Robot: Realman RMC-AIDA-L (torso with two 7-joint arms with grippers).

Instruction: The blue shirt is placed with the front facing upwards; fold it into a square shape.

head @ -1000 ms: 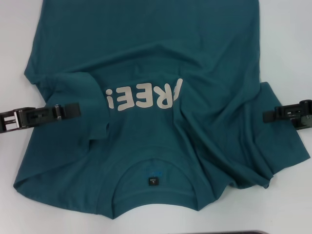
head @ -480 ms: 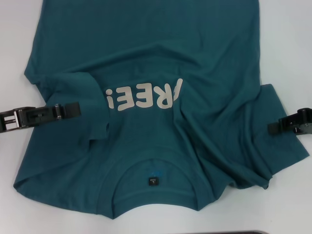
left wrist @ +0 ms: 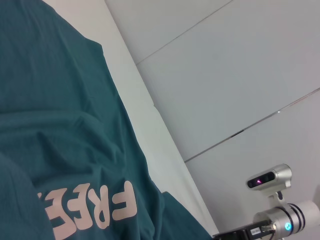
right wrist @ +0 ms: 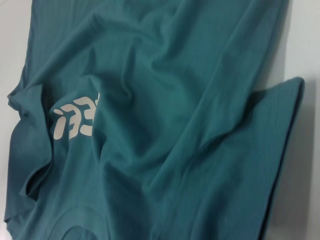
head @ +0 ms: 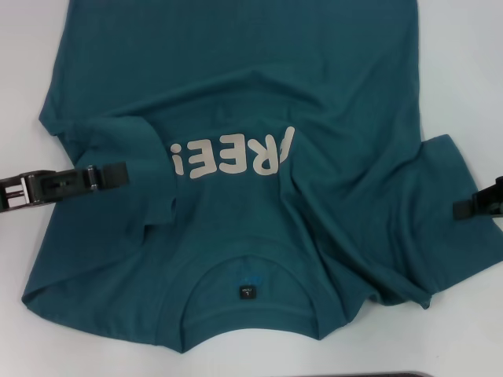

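The blue shirt lies front up on the white table, its collar and neck label nearest me and the off-white "FREE!" lettering upside down. The sleeve on the left is folded inward onto the chest. The sleeve on the right lies spread and creased, with deep wrinkles running toward the collar. My left gripper hovers over the folded sleeve. My right gripper sits at the shirt's right border, its tip over the cloth edge. The left wrist view shows the lettering; the right wrist view shows the wrinkled cloth.
White table surrounds the shirt, with bare strips on both sides and at the front. A dark object's edge shows at the bottom. The right arm appears far off in the left wrist view.
My right gripper has drawn back to the right and slightly toward me, pulling the sleeve on the right outward. That sleeve has settled flatter. The left gripper has stayed in place.
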